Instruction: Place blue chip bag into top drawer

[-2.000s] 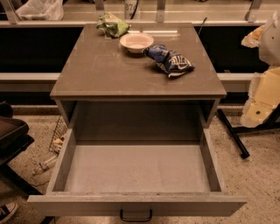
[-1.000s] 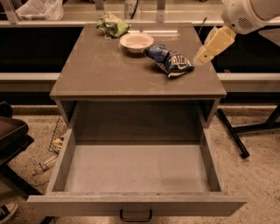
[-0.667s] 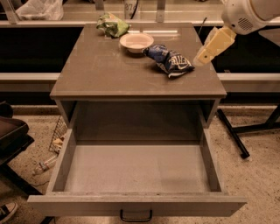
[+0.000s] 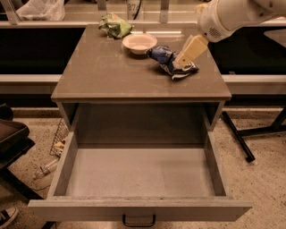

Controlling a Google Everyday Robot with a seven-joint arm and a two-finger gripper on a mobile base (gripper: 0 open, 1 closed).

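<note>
While the top drawer sits pulled out, the claw overlaps, in view, the blue chip bag on the surface (gripping or not, cannot tell).

White tag behind white bowl, at far edge: digits, apparently "87". Blue chip bag just right of bowl: white lettering, too small to read. Gripper right of bowl, overlapping bag in view.
</note>
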